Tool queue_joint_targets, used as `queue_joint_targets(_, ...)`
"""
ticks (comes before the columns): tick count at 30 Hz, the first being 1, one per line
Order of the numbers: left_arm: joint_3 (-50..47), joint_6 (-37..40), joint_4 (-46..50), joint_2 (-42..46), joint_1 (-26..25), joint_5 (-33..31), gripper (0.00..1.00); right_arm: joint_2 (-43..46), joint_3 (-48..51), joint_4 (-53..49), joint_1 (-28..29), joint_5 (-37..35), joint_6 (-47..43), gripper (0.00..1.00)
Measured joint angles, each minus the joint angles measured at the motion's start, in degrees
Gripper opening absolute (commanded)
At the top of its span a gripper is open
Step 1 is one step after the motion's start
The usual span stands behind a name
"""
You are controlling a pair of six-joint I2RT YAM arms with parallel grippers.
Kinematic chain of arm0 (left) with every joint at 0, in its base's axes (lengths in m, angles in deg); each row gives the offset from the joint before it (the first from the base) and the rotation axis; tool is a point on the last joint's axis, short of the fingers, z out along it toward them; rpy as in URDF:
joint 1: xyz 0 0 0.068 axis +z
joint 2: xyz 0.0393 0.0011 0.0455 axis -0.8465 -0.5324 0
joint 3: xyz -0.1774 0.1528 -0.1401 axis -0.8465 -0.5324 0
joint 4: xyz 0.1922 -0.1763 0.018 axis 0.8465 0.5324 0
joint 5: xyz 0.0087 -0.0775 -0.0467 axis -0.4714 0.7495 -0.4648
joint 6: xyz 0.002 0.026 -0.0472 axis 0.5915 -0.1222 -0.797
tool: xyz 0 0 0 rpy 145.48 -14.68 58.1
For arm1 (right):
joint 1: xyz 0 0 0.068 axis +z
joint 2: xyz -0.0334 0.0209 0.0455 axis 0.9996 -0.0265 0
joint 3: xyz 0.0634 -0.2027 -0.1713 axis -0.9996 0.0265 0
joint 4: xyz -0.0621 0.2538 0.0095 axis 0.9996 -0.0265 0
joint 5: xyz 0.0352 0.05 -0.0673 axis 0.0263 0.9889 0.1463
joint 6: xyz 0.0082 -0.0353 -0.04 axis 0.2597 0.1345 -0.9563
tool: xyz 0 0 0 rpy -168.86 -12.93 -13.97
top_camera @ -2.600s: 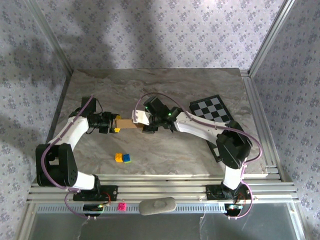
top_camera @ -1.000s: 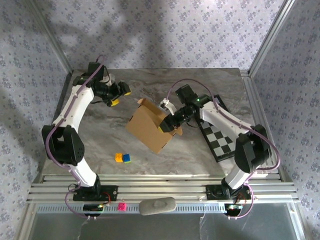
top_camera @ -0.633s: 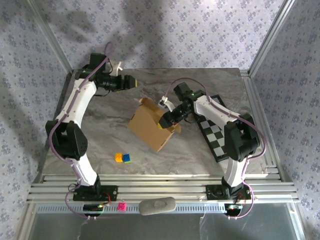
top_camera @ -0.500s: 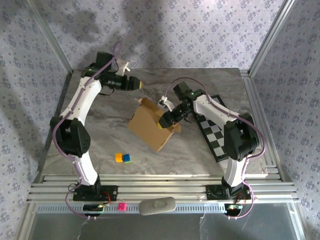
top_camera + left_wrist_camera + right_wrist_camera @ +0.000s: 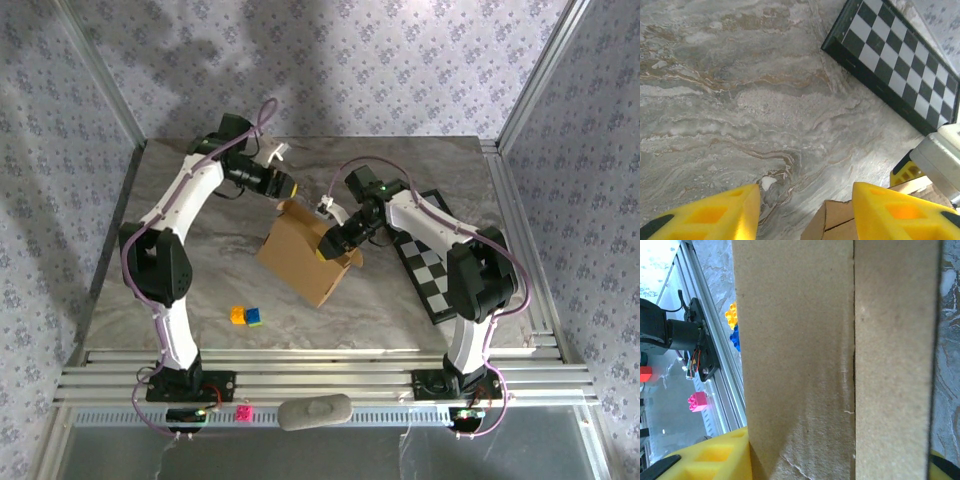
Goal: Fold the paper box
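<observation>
One overhead view, right gripper (image 5: 331, 246) clamped on paper box (image 5: 298, 256), left wrist view, left gripper (image 5: 805, 200) apart, checkerboard (image 5: 895, 65) beyond.

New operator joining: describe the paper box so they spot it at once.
On the marble table, look mid-table, just left of the checkerboard. The paper box is the plain tan cardboard shape held by the right end effector; nothing else there is plain brown.
</observation>
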Motion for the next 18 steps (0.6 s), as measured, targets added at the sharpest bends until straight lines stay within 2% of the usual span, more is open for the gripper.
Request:
queue_joint_targets(4, -1.79, 1.31, 0.83, 0.31, -0.94, -2.47, 0.5, 0.0, 0.0, -0.22, 0.11, -0.28, -0.2, 0.44)
queue_joint_targets(13, -3.96, 2.54, 1.86, 1.95, -0.92, -5.49, 0.36, 0.0, 0.0, -1.09, 0.94, -1.22, -0.63, 0.43)
queue_joint_targets(18, -4.44, 2.51, 2.27, 4.28, -0.92, -5.64, 0.38, 0.0, 0.0, -1.22, 0.96, -1.44, -0.66, 0.43)
